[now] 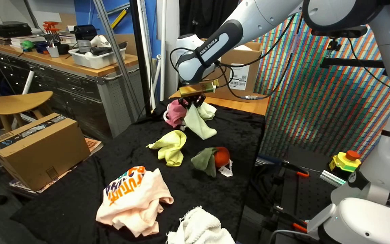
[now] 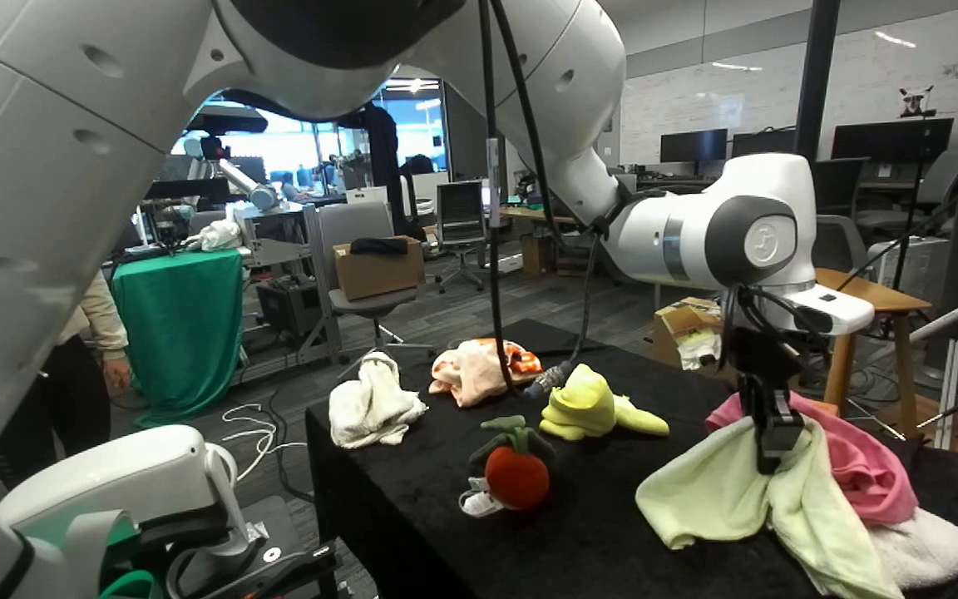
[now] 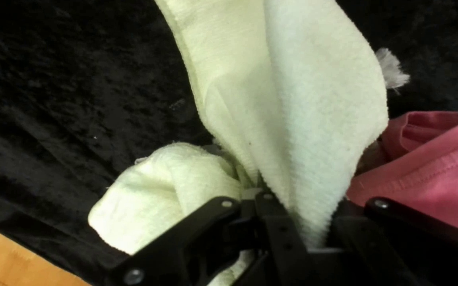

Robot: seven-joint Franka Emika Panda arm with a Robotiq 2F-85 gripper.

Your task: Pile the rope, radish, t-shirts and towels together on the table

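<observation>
My gripper (image 1: 192,101) is shut on a pale green towel (image 1: 197,123), which drapes from the fingers on both sides; in the wrist view the towel (image 3: 324,95) narrows between the fingers (image 3: 304,202). A pink t-shirt (image 2: 866,466) lies against it, with a whitish cloth (image 2: 928,549) underneath. A white frayed tuft (image 3: 391,70), perhaps the rope's end, shows; a white loop of the rope also shows beside the pink t-shirt. The plush radish (image 2: 516,477), red with green leaves, lies apart mid-table. A yellow cloth (image 1: 171,147), a peach printed t-shirt (image 1: 134,200) and a white towel (image 1: 200,228) lie separately.
Black cloth covers the table (image 1: 195,189). A wooden surface (image 1: 259,106) with a cardboard box (image 1: 239,74) borders its far end. Another box (image 1: 39,152) stands beside the table. A cable (image 2: 496,274) hangs from the arm above the cloths.
</observation>
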